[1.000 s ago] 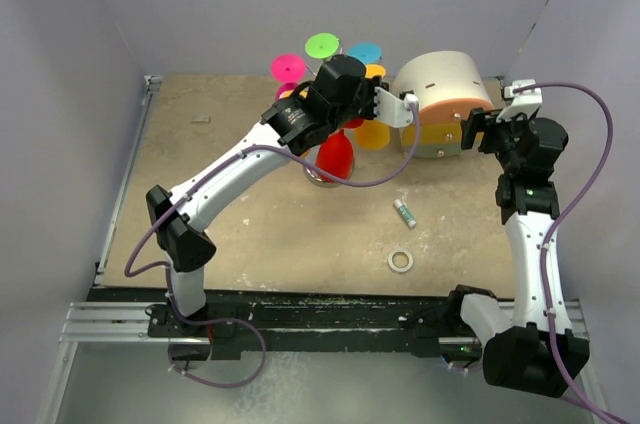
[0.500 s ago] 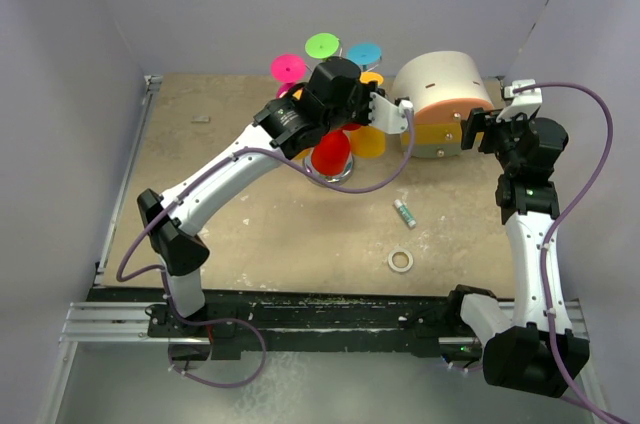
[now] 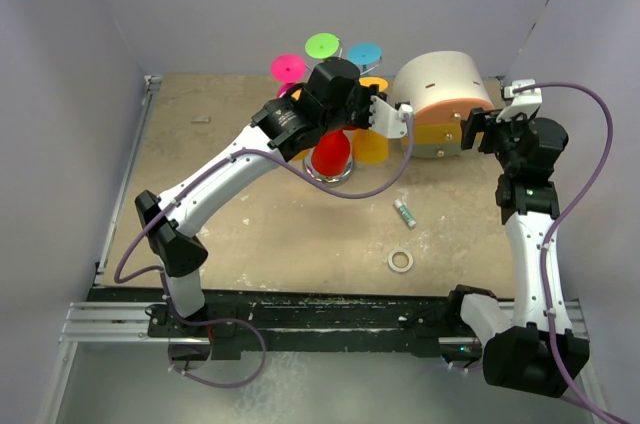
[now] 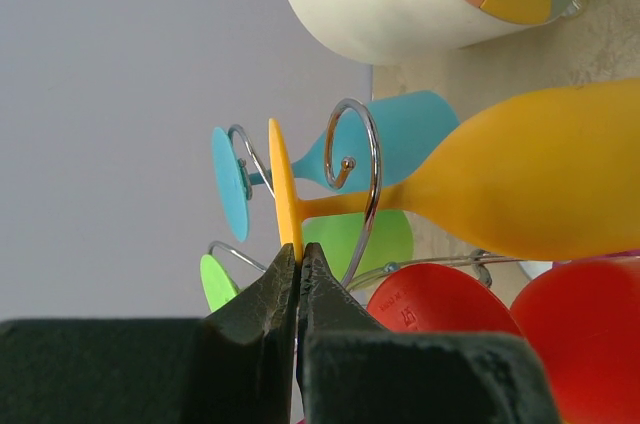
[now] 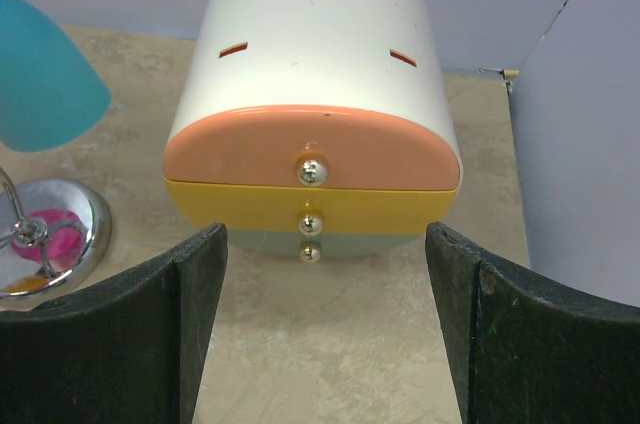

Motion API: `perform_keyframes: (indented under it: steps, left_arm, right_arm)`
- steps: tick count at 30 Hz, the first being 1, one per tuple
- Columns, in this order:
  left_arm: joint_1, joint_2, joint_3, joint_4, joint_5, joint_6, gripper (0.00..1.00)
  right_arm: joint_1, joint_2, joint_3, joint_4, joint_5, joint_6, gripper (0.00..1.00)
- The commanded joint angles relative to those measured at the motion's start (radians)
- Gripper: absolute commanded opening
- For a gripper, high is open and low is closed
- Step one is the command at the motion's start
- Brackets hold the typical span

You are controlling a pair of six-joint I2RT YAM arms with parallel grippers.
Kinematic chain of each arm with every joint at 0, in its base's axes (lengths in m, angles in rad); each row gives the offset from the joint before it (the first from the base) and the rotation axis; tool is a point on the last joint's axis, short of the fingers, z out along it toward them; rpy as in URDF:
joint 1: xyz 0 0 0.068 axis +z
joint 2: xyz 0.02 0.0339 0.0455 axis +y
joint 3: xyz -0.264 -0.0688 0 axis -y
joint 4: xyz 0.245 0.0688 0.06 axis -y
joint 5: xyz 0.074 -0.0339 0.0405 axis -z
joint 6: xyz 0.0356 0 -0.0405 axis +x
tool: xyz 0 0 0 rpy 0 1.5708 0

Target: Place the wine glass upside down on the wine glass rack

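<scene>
Your left hand (image 4: 298, 256) is clenched on the foot of the yellow wine glass (image 4: 540, 179). Its stem lies in the wine glass rack (image 4: 376, 159), bowl toward three o'clock. Your right hand (image 5: 325, 244) is open, farther off.

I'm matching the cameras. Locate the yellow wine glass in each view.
Top external: yellow wine glass at centre, beside the red glass.
Left wrist: right half, foot pinched by the left hand.
Right wrist: not in it.
Shared landmark: round drawer box.
</scene>
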Motion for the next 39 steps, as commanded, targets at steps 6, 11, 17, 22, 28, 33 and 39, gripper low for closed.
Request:
perform_keyframes:
  steps: [6, 11, 17, 22, 28, 33, 39]
  left_arm:
    - [-0.011, -0.059, 0.016, 0.007, 0.047, -0.001, 0.00]
    - [-0.012, -0.049, 0.026, 0.008, 0.050, -0.003, 0.00]
    - [-0.014, -0.035, 0.047, 0.009, 0.054, -0.013, 0.00]
    - [-0.015, -0.026, 0.052, 0.015, 0.056, -0.021, 0.00]
    - [-0.021, -0.012, 0.055, 0.021, 0.058, -0.026, 0.00]
    - [-0.026, -0.001, 0.068, 0.028, 0.053, -0.027, 0.00]
    - [-0.032, 0.009, 0.075, 0.025, 0.052, -0.021, 0.00]
  right_arm:
    - [-0.007, -0.015, -0.001, 0.043, -0.021, -0.006, 0.82]
    - [-0.007, -0.015, -0.001, 0.043, -0.021, -0.006, 0.82]
    - [-0.007, -0.014, -0.001, 0.044, -0.021, -0.006, 0.82]
    - [-0.006, -0.012, 0.000, 0.044, -0.023, -0.006, 0.82]
    - [-0.007, -0.012, 0.000, 0.042, -0.023, -0.006, 0.82]
    - [-0.007, -0.014, 0.001, 0.042, -0.024, -0.005, 0.82]
    - [-0.007, -0.014, 0.001, 0.042, -0.024, -0.007, 0.82]
